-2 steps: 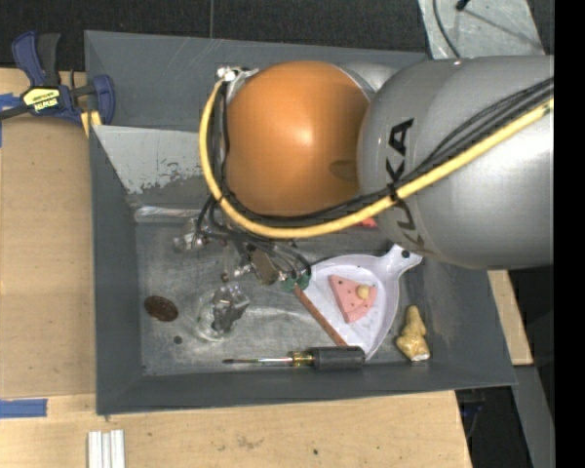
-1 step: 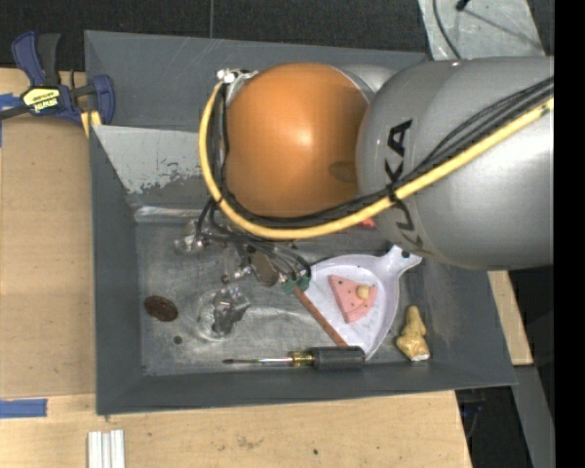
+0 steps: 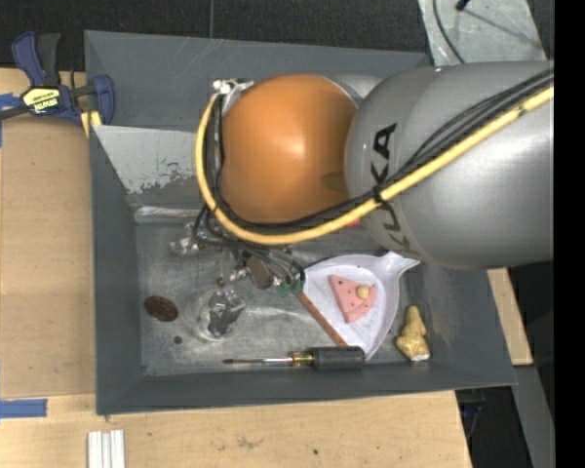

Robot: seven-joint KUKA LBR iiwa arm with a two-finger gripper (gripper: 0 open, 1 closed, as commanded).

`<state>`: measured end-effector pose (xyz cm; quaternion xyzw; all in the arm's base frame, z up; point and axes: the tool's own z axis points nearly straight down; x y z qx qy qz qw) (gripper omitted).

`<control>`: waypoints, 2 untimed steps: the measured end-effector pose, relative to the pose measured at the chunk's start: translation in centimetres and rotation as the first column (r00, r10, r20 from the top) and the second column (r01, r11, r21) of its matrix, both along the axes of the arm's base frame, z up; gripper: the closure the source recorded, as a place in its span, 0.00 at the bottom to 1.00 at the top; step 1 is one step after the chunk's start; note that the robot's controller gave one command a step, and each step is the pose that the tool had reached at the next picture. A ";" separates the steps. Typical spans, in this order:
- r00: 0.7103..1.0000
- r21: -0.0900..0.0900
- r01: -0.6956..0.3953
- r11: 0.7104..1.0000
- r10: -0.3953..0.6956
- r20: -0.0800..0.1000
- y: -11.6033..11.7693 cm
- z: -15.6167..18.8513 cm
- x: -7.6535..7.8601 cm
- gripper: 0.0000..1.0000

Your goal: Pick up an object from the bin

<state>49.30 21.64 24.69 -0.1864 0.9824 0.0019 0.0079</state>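
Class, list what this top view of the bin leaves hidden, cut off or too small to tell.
Camera view:
Bin floor's back: hidden by the orange cover and arm.
Dish: upper edge under the arm.
Brown disc: too small to identify.
Yellow figure: too small to name.

We find the most open floor on the left of the bin, where only a small brown disc lies. The arm's orange cover hangs over the back and middle. A screwdriver lies along the front wall. A white dish bearing a pink wedge takes the right, with a yellowish figure just beside it.
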 end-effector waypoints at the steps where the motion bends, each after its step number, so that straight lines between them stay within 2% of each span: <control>1: 0.999 -0.004 -0.053 0.999 0.053 -0.007 0.5 -7.1 0.6 0.00; 2: 0.995 -0.004 -0.101 0.995 0.101 -0.008 1.2 -14.0 1.2 0.00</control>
